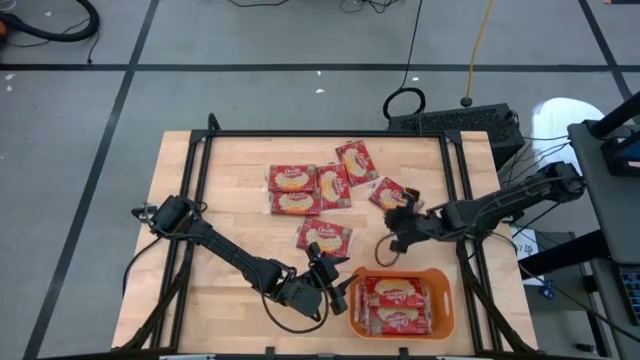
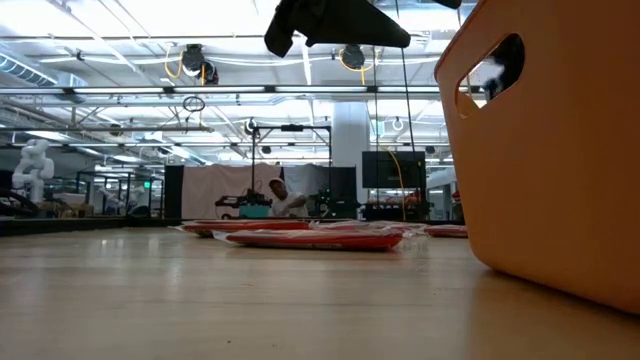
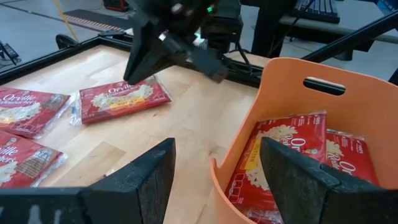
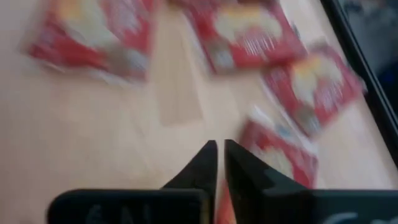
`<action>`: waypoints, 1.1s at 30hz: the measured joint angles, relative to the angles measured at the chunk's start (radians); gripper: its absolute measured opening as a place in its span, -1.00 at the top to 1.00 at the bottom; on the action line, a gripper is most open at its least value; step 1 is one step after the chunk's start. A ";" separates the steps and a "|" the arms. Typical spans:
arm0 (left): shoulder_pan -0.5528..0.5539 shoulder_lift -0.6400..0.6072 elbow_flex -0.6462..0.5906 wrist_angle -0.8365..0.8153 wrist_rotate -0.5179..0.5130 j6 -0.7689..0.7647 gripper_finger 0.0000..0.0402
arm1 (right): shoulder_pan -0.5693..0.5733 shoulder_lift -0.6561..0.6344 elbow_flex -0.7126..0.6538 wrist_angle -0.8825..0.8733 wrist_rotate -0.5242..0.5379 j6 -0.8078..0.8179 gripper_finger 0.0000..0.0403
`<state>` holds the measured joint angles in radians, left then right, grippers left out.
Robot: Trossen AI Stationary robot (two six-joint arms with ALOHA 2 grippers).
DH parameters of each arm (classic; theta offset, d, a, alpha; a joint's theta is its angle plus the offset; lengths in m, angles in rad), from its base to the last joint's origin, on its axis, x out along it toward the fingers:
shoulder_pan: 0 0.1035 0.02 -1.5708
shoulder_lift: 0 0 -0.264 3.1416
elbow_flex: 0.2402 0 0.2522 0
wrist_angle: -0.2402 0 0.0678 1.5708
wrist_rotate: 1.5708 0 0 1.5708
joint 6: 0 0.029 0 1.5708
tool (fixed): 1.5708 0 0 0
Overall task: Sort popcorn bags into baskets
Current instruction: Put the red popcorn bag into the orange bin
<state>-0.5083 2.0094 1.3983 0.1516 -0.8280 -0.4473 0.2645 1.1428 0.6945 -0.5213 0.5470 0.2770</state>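
Orange plastic marked the basket (image 1: 402, 305) at the near edge of the wooden surface (image 1: 230, 170) in the high view, with two red popcorn bags (image 1: 396, 304) lying flat inside it. The left gripper (image 1: 335, 290) sat just beside the basket's left wall, its fingers spread wide and holding nothing. The right gripper (image 1: 397, 222) hung above the surface behind the basket, close to one bag (image 1: 388, 192) at the right of the loose cluster; five more bags (image 1: 312, 188) lay toward the middle and far side, each red with a cream-yellow label, some overlapping. Bare wood lay open on the left half of the surface, inside the black frame (image 1: 320, 134). From the low view, the basket's orange wall (image 2: 560, 150) with its handle slot filled the right side, flat bags (image 2: 315, 238) lay farther back, and a dark gripper hung overhead. Through the left wrist view, the wide-open fingers (image 3: 146, 177) straddled the basket's rim (image 3: 273, 74), two bags (image 3: 298, 155) showing inside and another bag (image 3: 123, 99) lying on the wood under the other arm. Across the right wrist view, the fingers (image 4: 205, 165) stood nearly together with only a thin gap, gripping nothing, above blurred red bags (image 4: 249, 28) on open wood.
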 joint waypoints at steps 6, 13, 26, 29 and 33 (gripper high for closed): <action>0.000 0.000 0.000 0.000 0.000 -0.002 -0.19 | -0.123 0.049 -0.014 -0.043 -0.074 0.051 0.47; -0.003 0.000 0.000 0.001 0.000 -0.003 -0.19 | -0.192 0.148 -0.047 -0.007 -0.134 0.114 -0.07; -0.003 0.000 0.000 0.000 0.000 -0.003 -0.19 | -0.271 0.312 -0.045 0.010 -0.077 0.102 -0.30; -0.003 0.000 0.000 -0.001 0.000 -0.003 -0.19 | -0.281 0.324 -0.045 0.016 -0.103 0.090 -0.17; -0.003 0.000 0.000 -0.003 0.000 -0.003 -0.19 | -0.282 0.325 -0.045 0.028 -0.118 0.088 0.14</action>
<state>-0.5110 2.0094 1.3983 0.1486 -0.8280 -0.4500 -0.0176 1.4678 0.6490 -0.4937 0.4290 0.3651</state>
